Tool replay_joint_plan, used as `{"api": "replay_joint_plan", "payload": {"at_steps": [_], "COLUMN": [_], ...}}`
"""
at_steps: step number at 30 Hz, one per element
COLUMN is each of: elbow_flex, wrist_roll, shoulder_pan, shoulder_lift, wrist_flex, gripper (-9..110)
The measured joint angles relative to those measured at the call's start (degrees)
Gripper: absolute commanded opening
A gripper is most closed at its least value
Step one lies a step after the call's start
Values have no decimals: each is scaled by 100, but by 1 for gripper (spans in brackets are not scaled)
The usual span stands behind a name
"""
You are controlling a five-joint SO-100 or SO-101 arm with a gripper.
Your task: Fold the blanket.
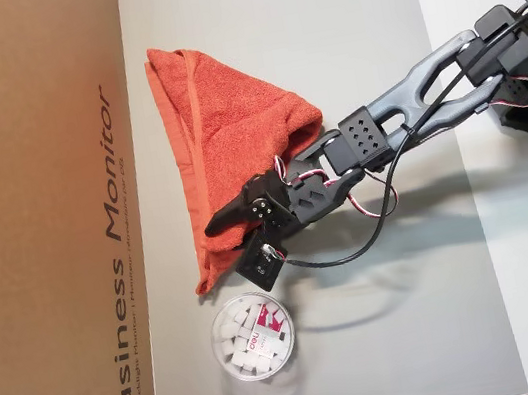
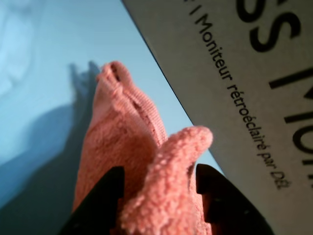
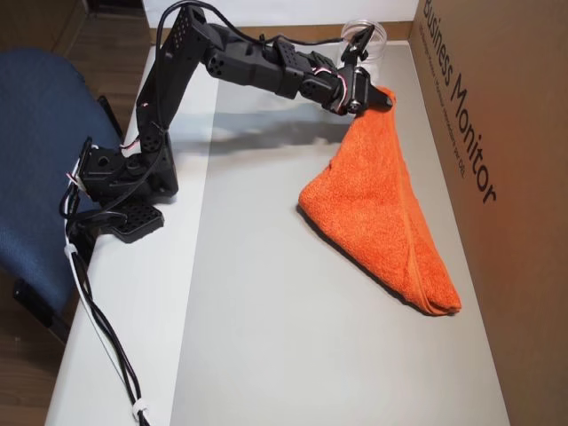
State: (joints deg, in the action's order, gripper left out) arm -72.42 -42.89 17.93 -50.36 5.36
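Gripping one corner of the blanket [image 3: 382,204] in the gripper [image 2: 159,188], clenched on the cloth and lifting it off the grey mat [image 1: 389,339] — presumably to carry that corner across for a fold. Draped toward the cardboard box [image 1: 31,196], far corner resting down; fingertips buried in terry, round container [image 1: 254,339] partly hidden behind the arm.

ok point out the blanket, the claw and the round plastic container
blanket [image 3: 382,213], overhead view, middle of the draped cloth
claw [image 2: 159,196], wrist view, between the fingertips
round plastic container [image 1: 252,339], overhead view, its lid
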Motion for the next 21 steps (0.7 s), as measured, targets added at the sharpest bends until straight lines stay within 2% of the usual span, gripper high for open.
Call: {"api": "replay_joint_plan", "payload": {"at_steps": [12, 21], "elbow_flex": [-9, -439], "wrist_roll": [-2136, -2417], "shoulder_pan": [185, 35], "shoulder_lift": [-457, -1477], "wrist_flex": [0, 0], "gripper": [15, 15]}}
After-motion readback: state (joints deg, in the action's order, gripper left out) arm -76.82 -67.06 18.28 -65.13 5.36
